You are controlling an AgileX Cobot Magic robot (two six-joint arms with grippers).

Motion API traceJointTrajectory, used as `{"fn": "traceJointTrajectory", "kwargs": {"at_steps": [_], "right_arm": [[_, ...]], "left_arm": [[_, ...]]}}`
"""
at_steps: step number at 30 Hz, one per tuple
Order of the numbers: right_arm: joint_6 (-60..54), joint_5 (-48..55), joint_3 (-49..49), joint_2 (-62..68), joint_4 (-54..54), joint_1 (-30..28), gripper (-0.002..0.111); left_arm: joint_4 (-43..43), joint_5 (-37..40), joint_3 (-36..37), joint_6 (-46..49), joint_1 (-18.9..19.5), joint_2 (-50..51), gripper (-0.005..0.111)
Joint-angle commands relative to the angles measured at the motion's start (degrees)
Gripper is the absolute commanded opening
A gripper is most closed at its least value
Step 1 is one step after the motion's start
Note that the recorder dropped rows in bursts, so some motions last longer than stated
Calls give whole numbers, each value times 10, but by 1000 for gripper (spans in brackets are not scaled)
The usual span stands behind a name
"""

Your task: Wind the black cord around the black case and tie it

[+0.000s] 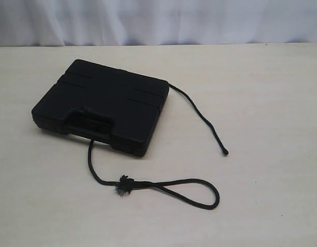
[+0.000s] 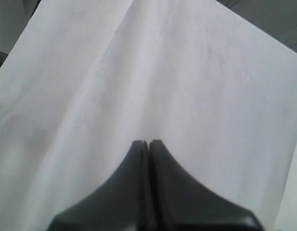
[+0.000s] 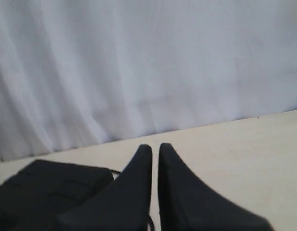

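Black case (image 1: 104, 105) lies left of centre on the table (image 1: 271, 82); the black cord (image 1: 163, 186) runs from under it, looping lower centre, its tip right. Left gripper (image 2: 148, 143) and right gripper (image 3: 155, 146) clenched, empty.

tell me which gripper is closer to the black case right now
Right, as far as the views show. The right gripper has the black case just beside it in its view; the left gripper faces only white cloth, case not visible.
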Motion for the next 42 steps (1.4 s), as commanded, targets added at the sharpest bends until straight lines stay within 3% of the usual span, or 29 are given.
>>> {"fn": "traceJointTrajectory", "kwargs": {"at_steps": [1,5,8,10,11,13,14,15,16,18,20,21,25,30,38,42], "right_arm": [[13,-67,1,-2,95,-2,4],[22,-68,1,-2,116,-2,4],[22,-65,1,-2,116,-2,4],[22,-64,1,-2,116,-2,4],[22,-63,1,-2,116,-2,4],[22,-55,1,-2,116,-2,4],[22,-44,1,-2,116,-2,4],[22,-38,1,-2,116,-2,4],[22,-27,1,-2,116,-2,4],[22,-26,1,-2,116,-2,4],[22,-26,1,-2,116,-2,4],[22,-26,1,-2,116,-2,4],[19,-26,1,-2,116,-2,4],[11,-15,1,-2,115,-2,4],[10,-12,1,-2,115,-2,4],[10,-12,1,-2,115,-2,4]], "left_arm": [[1,-118,1,-16,0,-1,0],[1,-261,1,-16,0,-1,0],[-4,-325,-47,3,0,31,0],[-4,-313,-171,28,0,140,0],[-4,-301,-198,28,0,167,0],[3,-217,-292,62,0,274,0],[57,-65,-371,107,0,339,0],[94,12,-403,120,0,359,0],[192,193,-480,118,0,445,0],[252,442,-570,151,-9,553,0],[192,645,-630,353,-33,650,0],[113,746,-643,500,-46,699,0],[-29,876,-646,768,-73,802,0],[-50,857,-646,798,-89,903,3],[-50,740,-646,807,-92,967,37],[-43,737,-646,940,-92,995,44]]}}
